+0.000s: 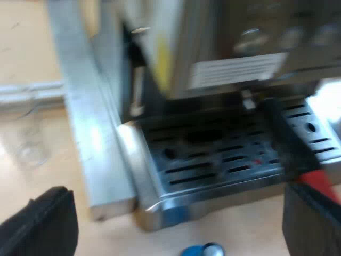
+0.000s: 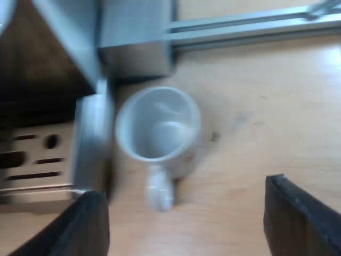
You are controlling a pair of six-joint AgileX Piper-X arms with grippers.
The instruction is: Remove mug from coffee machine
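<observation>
A white mug (image 2: 158, 131) stands upright on the wooden table, close beside the espresso machine's drip tray (image 2: 90, 144), its handle toward my right gripper (image 2: 186, 218). That gripper is open above it, fingers wide apart and holding nothing. In the left wrist view the espresso machine (image 1: 224, 64) and its slotted metal drip tray (image 1: 213, 160) are seen from the front. The holder's dark handle with red end (image 1: 314, 178) juts out over the tray. My left gripper (image 1: 181, 224) is open in front of the tray, with nothing between its fingers.
A clear measuring glass (image 1: 24, 141) stands on the table beside the machine. A blue tamper (image 1: 202, 250) lies on the table just before the tray's edge. A metal rail (image 2: 250, 26) runs across the table beyond the mug.
</observation>
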